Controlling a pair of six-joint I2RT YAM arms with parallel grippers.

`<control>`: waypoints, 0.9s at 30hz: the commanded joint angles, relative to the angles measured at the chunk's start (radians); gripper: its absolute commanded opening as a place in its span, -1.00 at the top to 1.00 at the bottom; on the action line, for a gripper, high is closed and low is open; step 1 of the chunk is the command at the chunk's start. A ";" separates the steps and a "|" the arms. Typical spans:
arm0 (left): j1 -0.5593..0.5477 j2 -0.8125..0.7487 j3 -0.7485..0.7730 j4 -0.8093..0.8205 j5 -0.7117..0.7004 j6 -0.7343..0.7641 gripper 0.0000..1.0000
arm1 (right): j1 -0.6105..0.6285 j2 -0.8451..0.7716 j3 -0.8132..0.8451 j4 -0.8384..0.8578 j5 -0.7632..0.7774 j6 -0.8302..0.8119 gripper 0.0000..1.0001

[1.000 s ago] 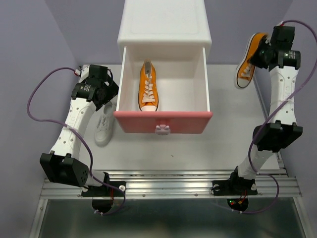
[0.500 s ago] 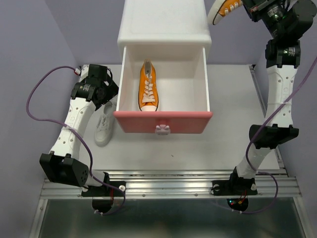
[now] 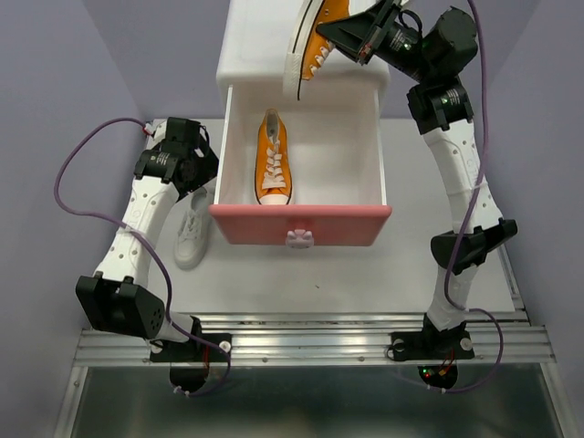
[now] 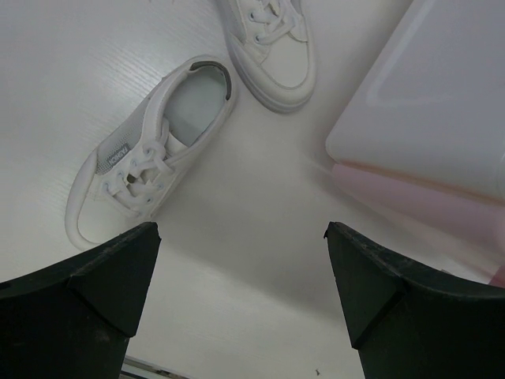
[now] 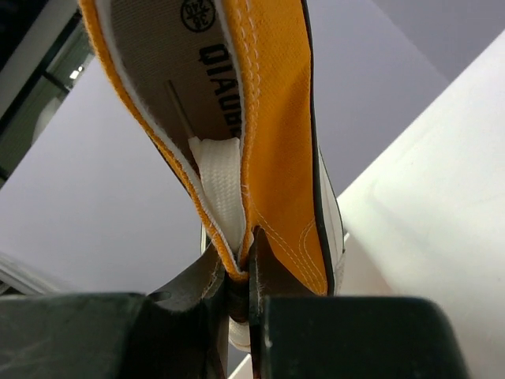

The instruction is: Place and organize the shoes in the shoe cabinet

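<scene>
The shoe cabinet [image 3: 303, 55] stands at the back with its darker pink upper drawer [image 3: 301, 224] pulled open. One orange sneaker [image 3: 273, 160] lies inside, toe toward me. My right gripper [image 3: 358, 35] is shut on the second orange sneaker [image 3: 315, 46] and holds it high above the cabinet top; the right wrist view shows the fingers pinching its collar [image 5: 245, 268]. Two white sneakers [image 4: 150, 146] [image 4: 272, 43] lie on the table left of the cabinet; one shows from above [image 3: 192, 233]. My left gripper [image 4: 241, 253] is open and empty above them.
The white cabinet side and pale pink lower drawer front [image 4: 418, 197] lie close to the right of my left gripper. Purple walls enclose the table on the left, right and back. A metal rail [image 3: 310, 333] runs along the near edge.
My right arm has swung the orange sneaker up from the right side of the table and leftward, over the cabinet top. The left arm has barely moved.
</scene>
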 commanded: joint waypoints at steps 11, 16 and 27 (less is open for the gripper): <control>0.005 -0.026 -0.009 0.042 0.012 0.066 -0.97 | 0.190 -0.167 -0.056 -0.522 -0.079 -0.334 0.99; 0.005 -0.040 -0.033 0.044 0.014 0.069 -0.97 | 0.230 -0.179 -0.075 -0.643 -0.078 -0.437 0.99; 0.005 -0.056 -0.062 0.047 0.012 0.077 -0.97 | 0.250 -0.173 -0.076 -0.841 -0.042 -0.595 0.99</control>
